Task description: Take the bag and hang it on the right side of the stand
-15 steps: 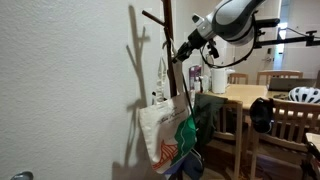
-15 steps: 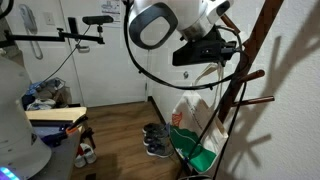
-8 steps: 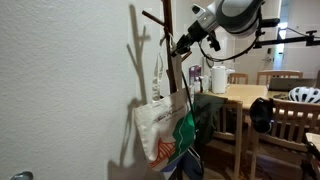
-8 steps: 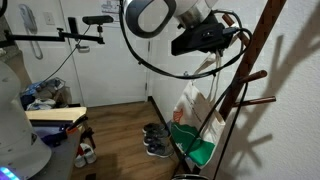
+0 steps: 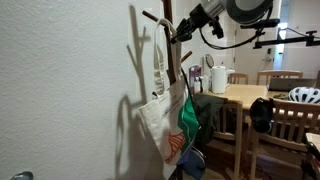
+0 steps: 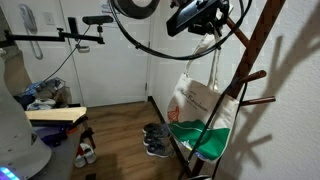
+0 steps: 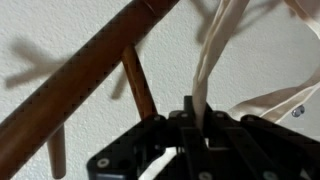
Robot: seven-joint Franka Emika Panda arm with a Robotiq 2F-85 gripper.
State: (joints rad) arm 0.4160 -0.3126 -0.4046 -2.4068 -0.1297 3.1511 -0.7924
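Note:
The off-white bag point(image 5: 163, 118) with its green and orange-red print hangs in the air by its long thin handles point(image 5: 160, 68). My gripper point(image 5: 180, 34) is shut on the top of those handles, high up beside the dark brown stand point(image 5: 168, 18). In an exterior view the bag point(image 6: 198, 110) dangles from the gripper point(image 6: 211, 29) in front of the slanted stand point(image 6: 250, 60) and its pegs point(image 6: 258, 76). In the wrist view a white handle strap point(image 7: 214, 50) runs up from between the gripper point(image 7: 197, 108) fingers. The stand's pole point(image 7: 90, 75) and a peg point(image 7: 138, 82) lie close to the left.
A white wall point(image 5: 70, 90) stands right behind the stand. A wooden table point(image 5: 250, 95) with a white roll of paper towels, light wooden chairs point(image 5: 290, 125) and a white helmet point(image 5: 305, 95) lie nearby. Shoes point(image 6: 155, 140) sit on the floor beneath.
The arm has risen along the stand, lifting the bag higher off the floor. The gripper has stayed shut on the handles.

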